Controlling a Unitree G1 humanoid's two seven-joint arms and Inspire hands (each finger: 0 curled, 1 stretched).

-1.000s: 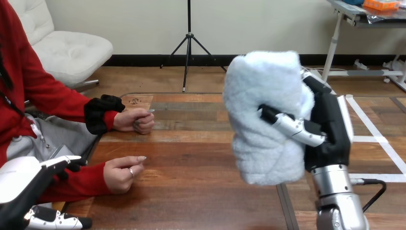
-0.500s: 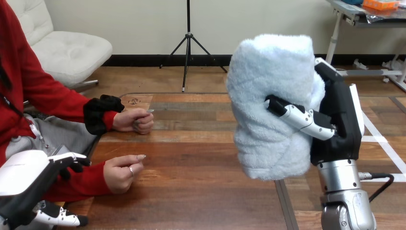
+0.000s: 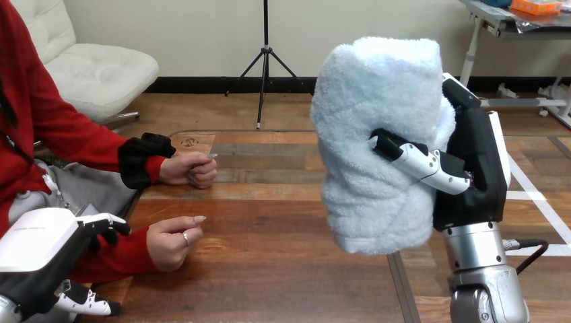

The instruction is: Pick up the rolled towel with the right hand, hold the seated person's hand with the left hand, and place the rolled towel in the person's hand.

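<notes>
The rolled towel (image 3: 374,141), pale blue and fluffy, stands upright in the air at the view's right, above the table. My right hand (image 3: 471,168) is shut on it, thumb across its front and palm behind it. My left hand (image 3: 47,262) sits low at the bottom left corner, white back up, beside the person's red sleeve and short of their hand; its fingers are relaxed and hold nothing. The person's near hand (image 3: 172,241) rests on the table in a loose fist. Their far hand (image 3: 190,168) lies closed on the table farther back.
The wooden table (image 3: 269,222) has bare room between the person's hands and the towel. A dark seam (image 3: 404,286) runs across the tabletop under the towel. The person sits at the left side.
My right hand has lifted the towel higher and brought it slightly right. My left hand has crept a little forward and down at the bottom left. The person's hands have stayed put.
</notes>
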